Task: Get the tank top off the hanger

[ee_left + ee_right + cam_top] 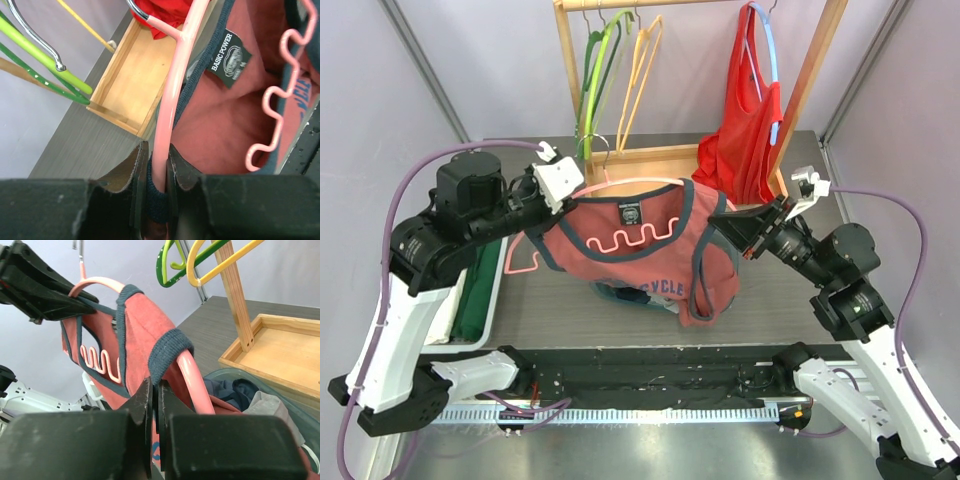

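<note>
A faded red tank top [640, 265] with navy trim hangs on a pink hanger [620, 183], held in the air above the table between both arms. My left gripper [565, 195] is shut on the hanger's left shoulder; in the left wrist view the pink rod [172, 95] and a bit of navy strap sit between its jaws [157, 170]. My right gripper [730, 225] is at the hanger's right end. In the right wrist view it [155, 390] is shut on the navy strap [167, 347], which wraps over the hanger's end [192, 380].
A wooden rack [650, 155] stands at the back with green [595, 70] and yellow [640, 70] hangers and a red tank top [745, 130] on a blue hanger. A bin of clothes [620, 293] lies under the held top. Green cloth [475, 300] lies in a tray at the left.
</note>
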